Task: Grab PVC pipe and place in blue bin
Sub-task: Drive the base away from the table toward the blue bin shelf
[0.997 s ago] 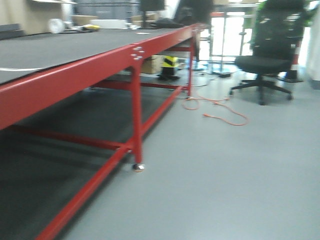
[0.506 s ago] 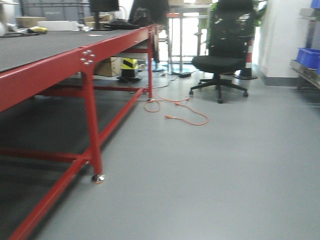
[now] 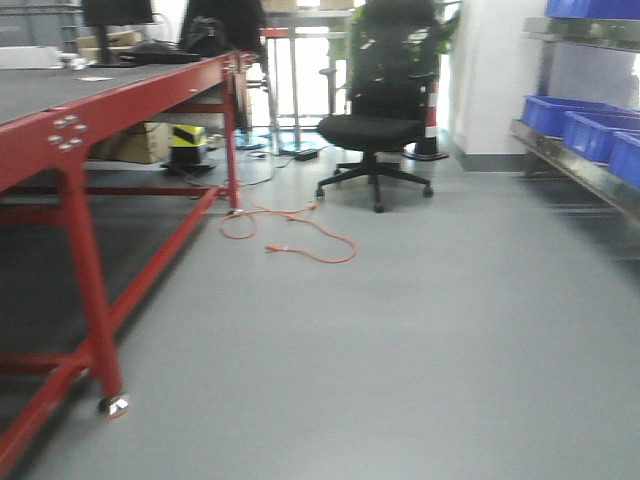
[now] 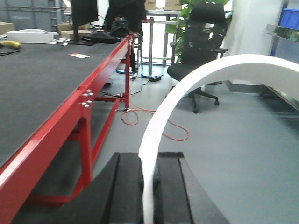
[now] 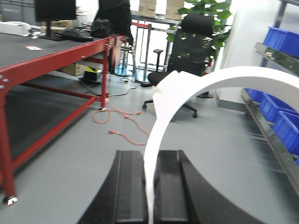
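1. Swinging rightwards, the front view has changed since a second ago. The red table [image 3: 60, 130] has slid off toward nine o'clock, and blue bins [image 3: 565, 115] on a metal shelf have come in at two o'clock.
2. Nearest of all, the left gripper [image 4: 148, 161] is clenched on a white curved PVC pipe [image 4: 196, 74]. Its black fingers press on either side of the pipe's lower end, and the arc climbs and bends away toward two o'clock.
3. The right gripper [image 5: 148, 158] is clamped the same way on a white arc. I cannot tell whether it is the same piece or a second one.
4. My guess is that the pipe is light, stiff and smooth-skinned. Held at one end, the long curve acts as a lever and could swivel or slip between the pads when the base turns. A hold nearer the middle of the bend would ride steadier, so as it stands the squeeze wants to stay firm.
5. Farther out, an orange cable [image 3: 300, 235] lies looped on the grey floor at about eleven o'clock, beside the table's far leg.
6. Beyond it, a black office chair [image 3: 375, 120] stands at twelve o'clock.
7. The bins are well apart from the pipe, so the drop is not yet within reach.
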Available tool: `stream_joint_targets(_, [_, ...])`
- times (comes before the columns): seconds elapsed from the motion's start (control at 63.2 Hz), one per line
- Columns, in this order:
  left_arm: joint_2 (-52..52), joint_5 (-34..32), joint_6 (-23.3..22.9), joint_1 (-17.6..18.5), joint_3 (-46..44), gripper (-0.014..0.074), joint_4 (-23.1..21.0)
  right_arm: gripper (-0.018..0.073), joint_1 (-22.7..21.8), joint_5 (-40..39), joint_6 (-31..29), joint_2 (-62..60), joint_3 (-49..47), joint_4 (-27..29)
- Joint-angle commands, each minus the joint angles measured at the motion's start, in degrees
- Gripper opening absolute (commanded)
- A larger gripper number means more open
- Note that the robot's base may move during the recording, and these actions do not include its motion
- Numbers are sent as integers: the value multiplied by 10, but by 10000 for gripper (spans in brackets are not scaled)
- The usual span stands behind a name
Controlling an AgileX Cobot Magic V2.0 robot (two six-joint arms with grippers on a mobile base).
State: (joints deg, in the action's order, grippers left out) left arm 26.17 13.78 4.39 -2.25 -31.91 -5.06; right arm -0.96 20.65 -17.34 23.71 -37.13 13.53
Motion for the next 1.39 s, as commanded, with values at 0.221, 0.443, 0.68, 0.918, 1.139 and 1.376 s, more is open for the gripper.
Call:
stream_joint_targets(0.221, [-3, -15, -4, 3, -1, -111, -2, -162, 0, -13, -1, -3, -1, 2])
stream_joint_targets(0.443, [-3, -15, -4, 3, -1, -111, -2, -162, 0, -13, -1, -3, -1, 2])
stream_joint_targets(0.68, [-3, -15, -4, 3, -1, -111, -2, -162, 0, -13, -1, -3, -1, 2])
stream_joint_targets(0.918, [-3, -15, -4, 3, -1, -111, -2, -162, 0, -13, -1, -3, -1, 2])
stream_joint_targets(1.139, [-3, -15, -4, 3, -1, -111, -2, -162, 0, -13, -1, -3, -1, 2])
stream_joint_targets(1.376, [-3, -15, -4, 3, -1, -111, -2, -162, 0, -13, -1, -3, -1, 2])
